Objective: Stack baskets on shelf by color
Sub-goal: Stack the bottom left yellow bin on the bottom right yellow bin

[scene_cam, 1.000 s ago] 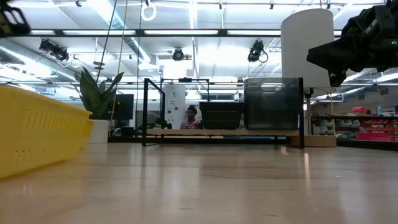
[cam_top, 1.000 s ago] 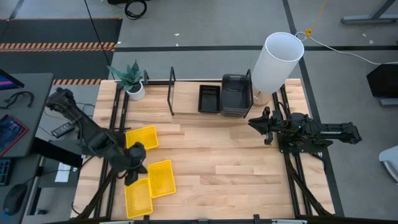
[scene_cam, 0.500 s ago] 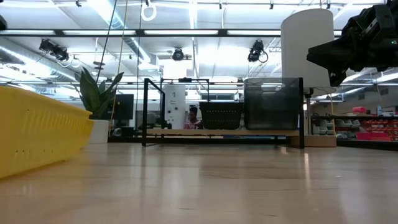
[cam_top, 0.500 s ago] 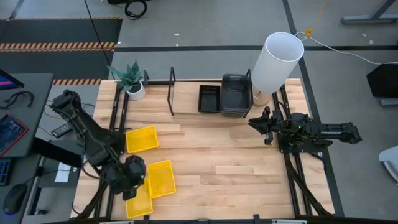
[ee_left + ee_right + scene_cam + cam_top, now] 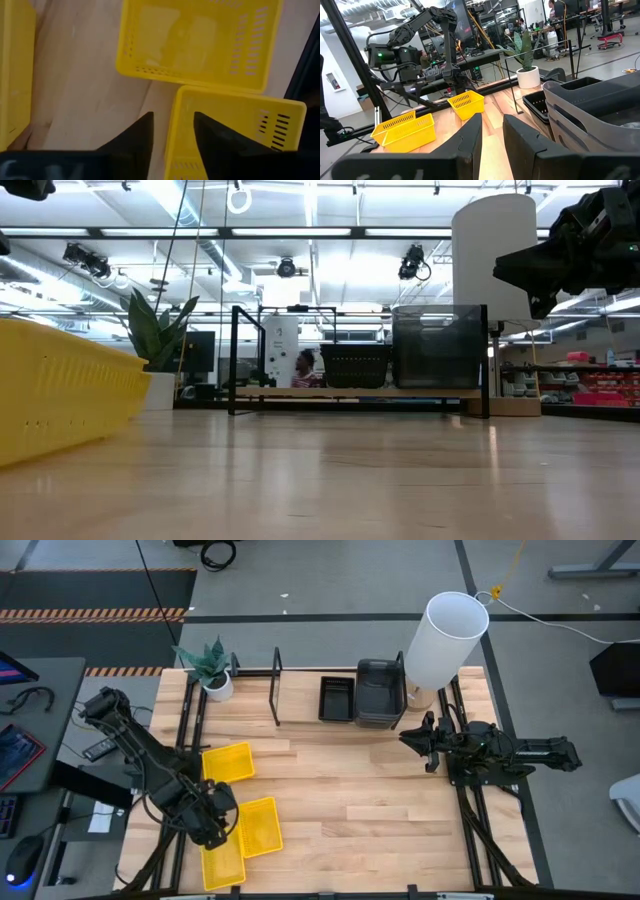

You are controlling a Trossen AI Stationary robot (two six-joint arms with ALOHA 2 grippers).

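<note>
- The left gripper (image 5: 212,827) hung above the near-left corner of the table (image 5: 380,800), its fingers (image 5: 135,137) parted and straddling the rim of the nearest yellow basket (image 5: 235,135), with nothing yet clamped.
- Three yellow baskets lay loose on the table's left side: one toward the shelf (image 5: 228,762), one in the middle (image 5: 262,825), and one at the near edge (image 5: 222,862), the last two touching or nearly so.
- The yellow baskets appeared thin-walled, perforated plastic: probably light, slightly flexible and smooth. A pinch over one wall, finger inside and finger outside, seemed the soundest hold; a hold at mid-wall would probably limit tilting.
- The shelf (image 5: 300,710) ran along the table's far edge. The black basket (image 5: 336,698) and the dark grey baskets (image 5: 380,692) already sat on it, side by side.
- A potted plant (image 5: 212,668) stood at the shelf's left end and a tall white cylinder (image 5: 445,640) at its right end; the black upright frames (image 5: 276,685) bounded the free bay between them and would narrow the approach.
- The right gripper (image 5: 410,738) waited near the grey stack, its fingers (image 5: 470,135) slightly apart and empty.
</note>
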